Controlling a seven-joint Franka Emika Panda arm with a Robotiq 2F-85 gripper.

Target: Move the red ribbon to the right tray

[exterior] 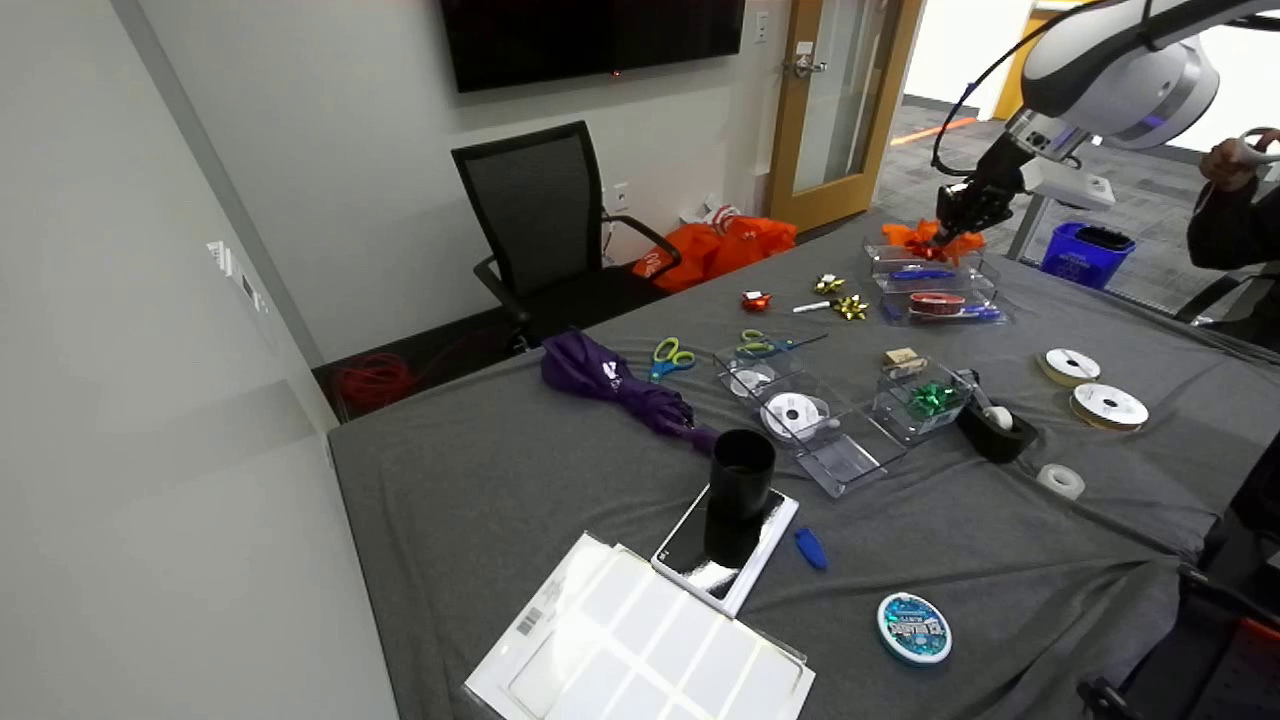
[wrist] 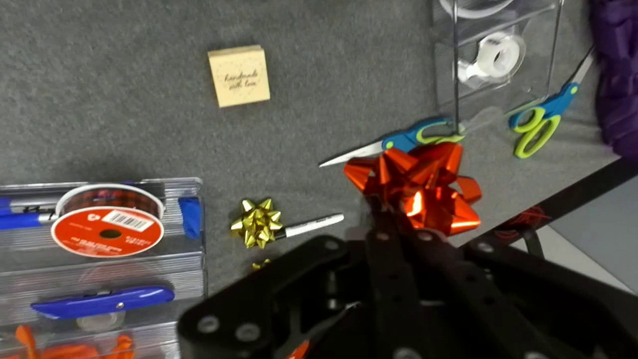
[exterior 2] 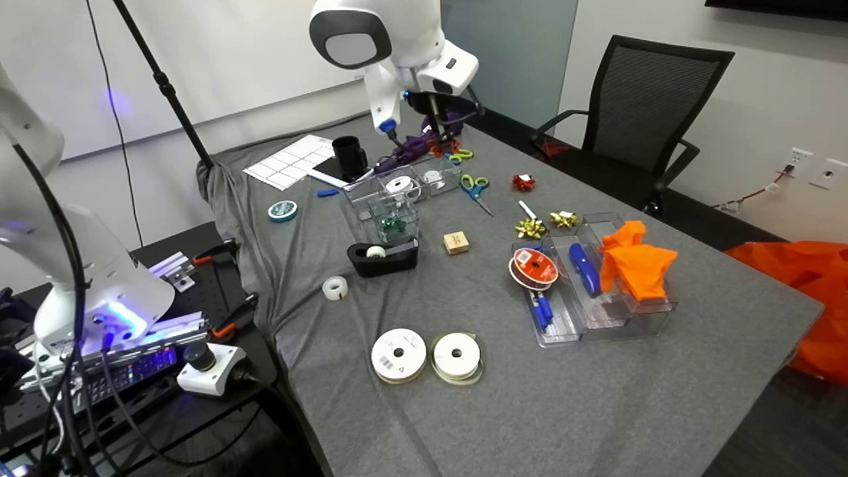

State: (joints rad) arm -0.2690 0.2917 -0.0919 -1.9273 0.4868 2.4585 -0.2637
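My gripper is shut on a shiny red ribbon bow and holds it in the air. In an exterior view the gripper and held bow overlap the purple umbrella and scissors. The gripper also shows in an exterior view, overlapping an orange cloth. A second red bow lies on the table in both exterior views. A clear tray holds pens, a red-labelled ribbon spool, a blue cutter and orange cloth. Another clear tray holds white rolls and a green bow.
One pair of scissors, a white marker, gold bows and a small card stack lie between the trays. A black tape dispenser, two ribbon spools and a black mug stand on the table.
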